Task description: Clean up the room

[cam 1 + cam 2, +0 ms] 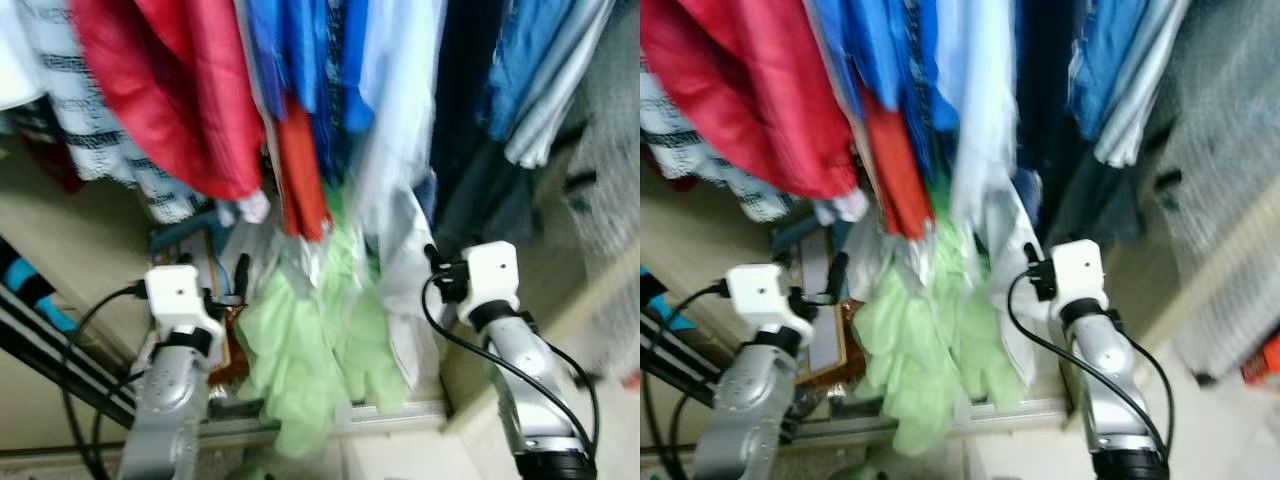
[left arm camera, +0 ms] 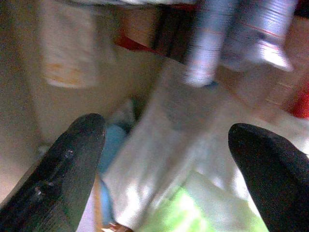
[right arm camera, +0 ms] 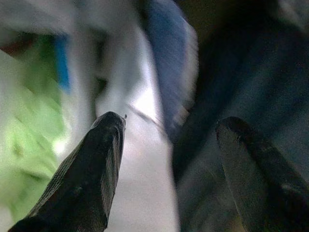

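Red cloth [image 1: 170, 90] was hung at eleven o'clock of the closet, with blue shirts [image 1: 305, 55] at twelve and a grey garment [image 1: 610, 150] at two. Green fabric [image 1: 310, 350] drooped low at six, reaching the door track [image 1: 400, 412]. The left gripper [image 2: 166, 159] was spread wide, holding nothing, before a pale bag [image 2: 159, 159]. The right gripper [image 3: 169, 164] was likewise parted and empty, hemmed in by white cloth [image 3: 140, 96] and dark clothes [image 3: 241, 72].

Evenly lit, soft indoor light, no hard shadows. Blurred throughout by motion, worst on the hanging clothes [image 1: 300, 110] and along the right edge. Dimmer in both wrist views, smeared and out of focus; pale glare on white fabric [image 3: 140, 101] between dark fingers [image 3: 91, 169].
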`<state>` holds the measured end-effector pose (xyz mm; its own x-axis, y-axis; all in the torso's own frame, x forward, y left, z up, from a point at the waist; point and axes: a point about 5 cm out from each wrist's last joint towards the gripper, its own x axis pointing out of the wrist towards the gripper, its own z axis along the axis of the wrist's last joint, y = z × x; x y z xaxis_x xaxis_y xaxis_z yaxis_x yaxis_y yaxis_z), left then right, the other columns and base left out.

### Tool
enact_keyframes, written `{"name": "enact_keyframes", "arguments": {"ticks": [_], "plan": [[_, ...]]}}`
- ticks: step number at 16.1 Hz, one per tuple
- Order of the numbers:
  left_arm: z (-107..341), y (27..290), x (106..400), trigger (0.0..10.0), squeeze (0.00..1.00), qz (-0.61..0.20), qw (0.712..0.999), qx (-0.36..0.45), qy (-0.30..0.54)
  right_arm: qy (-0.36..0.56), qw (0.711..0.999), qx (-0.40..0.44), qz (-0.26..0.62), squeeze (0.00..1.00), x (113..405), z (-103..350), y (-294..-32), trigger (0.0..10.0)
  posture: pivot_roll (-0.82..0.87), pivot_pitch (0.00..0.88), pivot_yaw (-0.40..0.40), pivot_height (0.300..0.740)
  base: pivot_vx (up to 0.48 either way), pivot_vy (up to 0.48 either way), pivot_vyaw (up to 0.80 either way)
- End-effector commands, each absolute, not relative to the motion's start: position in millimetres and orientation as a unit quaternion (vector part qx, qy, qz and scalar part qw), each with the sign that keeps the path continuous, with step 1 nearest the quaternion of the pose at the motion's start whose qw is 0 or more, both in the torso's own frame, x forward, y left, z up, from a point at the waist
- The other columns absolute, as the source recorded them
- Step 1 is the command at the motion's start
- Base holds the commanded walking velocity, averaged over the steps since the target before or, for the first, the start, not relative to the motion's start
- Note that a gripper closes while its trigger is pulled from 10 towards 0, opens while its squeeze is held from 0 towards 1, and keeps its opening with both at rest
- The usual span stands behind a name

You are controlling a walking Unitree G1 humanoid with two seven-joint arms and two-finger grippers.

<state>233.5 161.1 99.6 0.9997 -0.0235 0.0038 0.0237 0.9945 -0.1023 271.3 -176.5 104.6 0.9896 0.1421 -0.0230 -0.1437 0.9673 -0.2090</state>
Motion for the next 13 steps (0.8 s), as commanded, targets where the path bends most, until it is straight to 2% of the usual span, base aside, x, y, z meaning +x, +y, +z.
{"name": "enact_keyframes", "arguments": {"ticks": [1, 5, 12, 13], "plan": [[101, 166, 234, 10.0, 0.0, -0.004, 0.999, -0.047, -0.001, -0.008, 0.991, -0.1, 0.088, 0.0, 274, 110, -168, 10.0, -0.09, 0.0, 0.017, 0.74, 0.3, 0.0, 0.0], [100, 169, 234, 10.0, 0.0, 0.009, 0.999, -0.045, 0.002, -0.007, 0.991, -0.1, 0.093, 0.0, 273, 109, -167, 10.0, -0.08, 0.0, 0.014, 0.74, 0.0, 0.0, 0.0], [104, 193, 226, 10.0, 0.0, 0.081, 0.997, 0.006, -0.011, -0.029, 0.989, -0.105, 0.103, 0.0, 270, 116, -162, 10.0, -0.07, 0.0, 0.017, 0.74, 0.0, 0.0, 0.63], [104, 194, 225, 10.0, 0.0, 0.092, 0.996, 0.006, -0.01, -0.031, 0.989, -0.099, 0.106, 0.0, 271, 116, -160, 10.0, -0.07, 0.0, 0.016, 0.74, 0.0, 0.0, 0.0]]}}
